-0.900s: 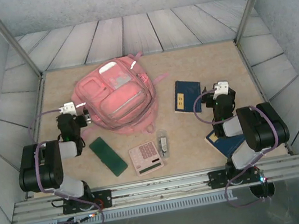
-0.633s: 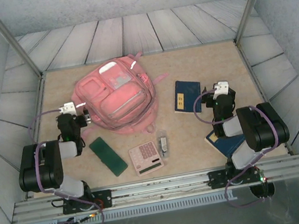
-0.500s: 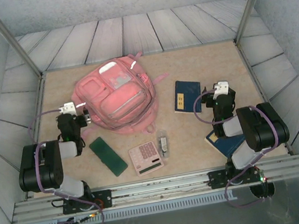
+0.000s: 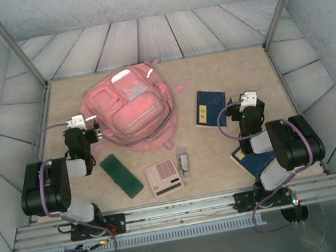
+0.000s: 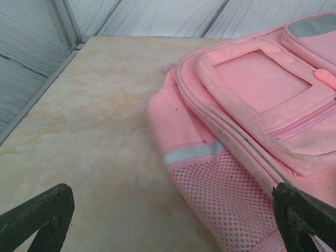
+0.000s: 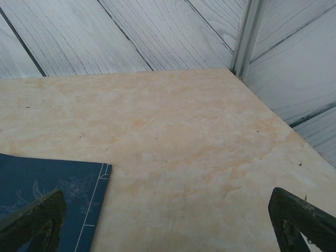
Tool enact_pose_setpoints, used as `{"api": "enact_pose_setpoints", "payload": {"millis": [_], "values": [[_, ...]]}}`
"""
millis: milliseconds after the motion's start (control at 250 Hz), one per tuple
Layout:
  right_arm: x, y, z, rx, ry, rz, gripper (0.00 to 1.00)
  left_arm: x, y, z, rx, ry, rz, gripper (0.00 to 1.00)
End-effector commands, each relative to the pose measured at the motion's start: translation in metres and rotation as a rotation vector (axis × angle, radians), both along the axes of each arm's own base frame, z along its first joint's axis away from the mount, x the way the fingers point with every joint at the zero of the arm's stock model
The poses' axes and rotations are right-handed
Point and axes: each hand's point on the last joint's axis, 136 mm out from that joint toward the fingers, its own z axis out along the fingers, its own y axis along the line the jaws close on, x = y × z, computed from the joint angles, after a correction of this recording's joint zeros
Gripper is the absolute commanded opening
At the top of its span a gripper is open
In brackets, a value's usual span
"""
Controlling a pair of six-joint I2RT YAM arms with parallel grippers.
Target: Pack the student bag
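- A pale marbled table (image 4: pixel 235 67) sits inside grey plank walls, with both arm bases along its near edge.
- Nearest the bases lie a pink calculator (image 4: pixel 164 178), a flat green case (image 4: pixel 121 175) and a small silvery item (image 4: pixel 184 161) too small to identify. A dark blue book (image 4: pixel 250 163) is partly hidden under the right arm.
- The left gripper (image 5: pixel 170 218) hangs low with its fingers spread fully apart and nothing between them, just beside the near left corner of the student bag (image 4: pixel 132 109).
- The right gripper (image 6: pixel 168 220) is equally wide and empty, over bare table just right of a second blue book (image 4: pixel 209 108).
- The student bag lies flat on its back, left of centre and towards the far side, front pockets up.
- It looks like soft, limp fabric that will sag and slide rather than hold its shape. A strap, the top loop or a zip pull seems a better hold than the flat panels.
- The zips appear closed, though that is hard to confirm from above, so opening likely precedes packing.
- The calculator and the small silvery item lie close together, and nothing blocks the bag.
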Motion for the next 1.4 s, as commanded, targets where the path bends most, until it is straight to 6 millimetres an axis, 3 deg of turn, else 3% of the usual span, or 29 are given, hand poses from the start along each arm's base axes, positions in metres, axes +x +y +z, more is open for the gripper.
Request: {"api": "enact_pose_setpoints", "payload": {"millis": [0,140,316,400,584,751,1027,1219,1395], "values": [[0.002,0.001,0.007,0.013,-0.026,0.008,1.0,0.005,0.004,0.011,0.011,-0.032,0.009,1.0],[-0.001,-0.006,0.011,0.013,-0.043,-0.032,1.0,0.003,0.006,0.016,0.015,-0.052,0.018,1.0],[-0.001,-0.001,0.02,-0.007,-0.023,-0.027,1.0,-0.007,0.01,0.052,0.083,-0.035,0.153,1.0],[0.008,-0.001,0.034,-0.005,0.026,-0.029,1.0,-0.01,0.005,0.068,0.007,0.007,0.175,1.0],[0.033,0.034,0.072,0.095,0.116,0.153,1.0,-0.031,-0.021,0.096,-0.176,0.024,0.141,1.0],[0.062,0.099,0.082,0.264,0.257,0.442,1.0,-0.056,-0.046,0.077,-0.333,0.187,0.075,1.0],[0.092,0.201,0.048,0.305,0.494,0.673,0.96,-0.082,-0.09,0.036,-0.543,0.384,-0.045,1.0],[0.108,0.25,0.009,0.399,0.606,0.759,0.88,-0.084,-0.117,0.01,-0.626,0.476,-0.092,0.96],[0.114,0.272,-0.02,0.463,0.662,0.778,0.8,-0.085,-0.138,-0.015,-0.65,0.561,-0.104,0.89]]}}
